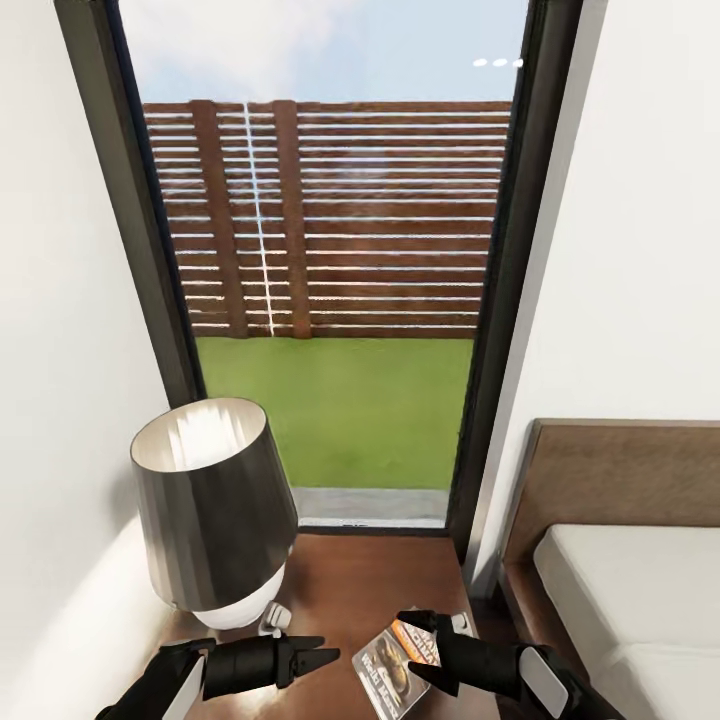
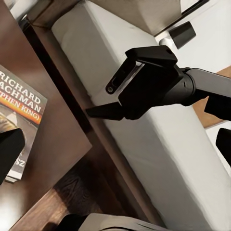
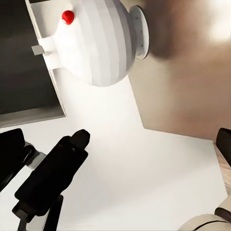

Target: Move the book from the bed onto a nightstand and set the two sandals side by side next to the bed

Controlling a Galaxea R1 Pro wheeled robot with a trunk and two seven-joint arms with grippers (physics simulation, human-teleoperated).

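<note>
glossy wood nightstand [image 1: 345, 590]; glossy paper book [image 1: 395, 668]; matt mattress [image 1: 640, 600].

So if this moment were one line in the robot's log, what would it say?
book: lying on nightstand beside lamp | right tool: open, at book's edge | left tool: open, empty | bed: on the right

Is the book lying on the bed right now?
No, the book lies flat on the reddish-brown nightstand beside the lamp, while the bed stands apart on the right.
</note>
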